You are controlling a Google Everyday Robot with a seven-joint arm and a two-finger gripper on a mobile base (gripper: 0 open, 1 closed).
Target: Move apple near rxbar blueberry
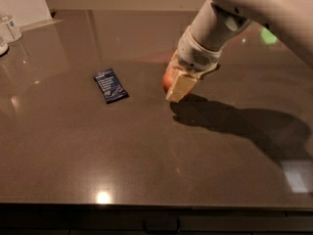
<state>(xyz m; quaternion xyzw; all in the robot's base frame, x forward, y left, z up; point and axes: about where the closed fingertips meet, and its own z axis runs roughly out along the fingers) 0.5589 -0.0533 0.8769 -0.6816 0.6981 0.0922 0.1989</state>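
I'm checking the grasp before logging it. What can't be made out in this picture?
Camera view:
- Most of the apple: covered by the gripper closed on it, right of the rxbar blueberry.
- Far finger: behind the apple.
- Green spot of light at the back: blurred, partly behind the arm.
- Wrapper text: too small.
- Bottles: cut by the left edge.
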